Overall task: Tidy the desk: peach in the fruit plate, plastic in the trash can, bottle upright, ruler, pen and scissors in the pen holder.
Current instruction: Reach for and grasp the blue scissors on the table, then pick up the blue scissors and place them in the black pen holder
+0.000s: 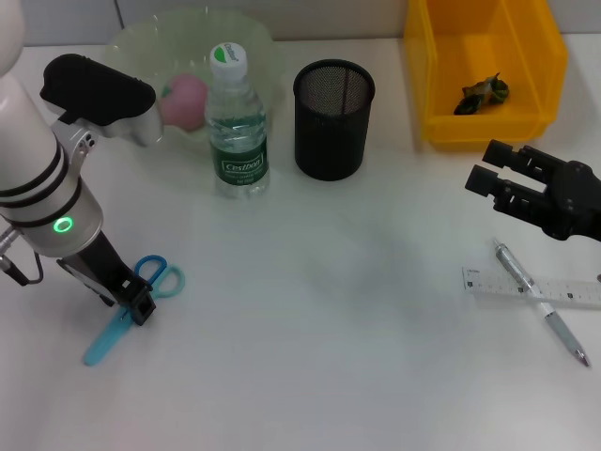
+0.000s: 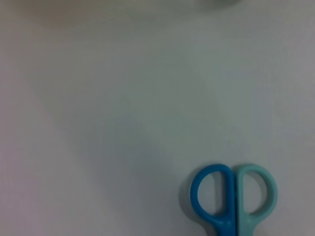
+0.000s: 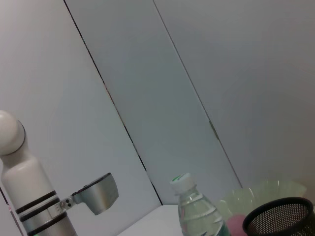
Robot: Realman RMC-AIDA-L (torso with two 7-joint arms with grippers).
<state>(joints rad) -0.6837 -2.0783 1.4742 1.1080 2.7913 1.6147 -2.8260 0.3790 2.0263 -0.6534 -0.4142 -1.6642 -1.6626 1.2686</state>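
Wall (image 3: pixel 206 73): plain pale panels behind the desk, split by thin dark seams running diagonally in the right wrist view.
Panel seam (image 3: pixel 118 118): dark narrow line, running down to the desk edge.
Second seam (image 3: pixel 197 98): lighter, roughly parallel to the first.
Wall strip (image 1: pixel 310 17): pale band along the far edge in the head view.
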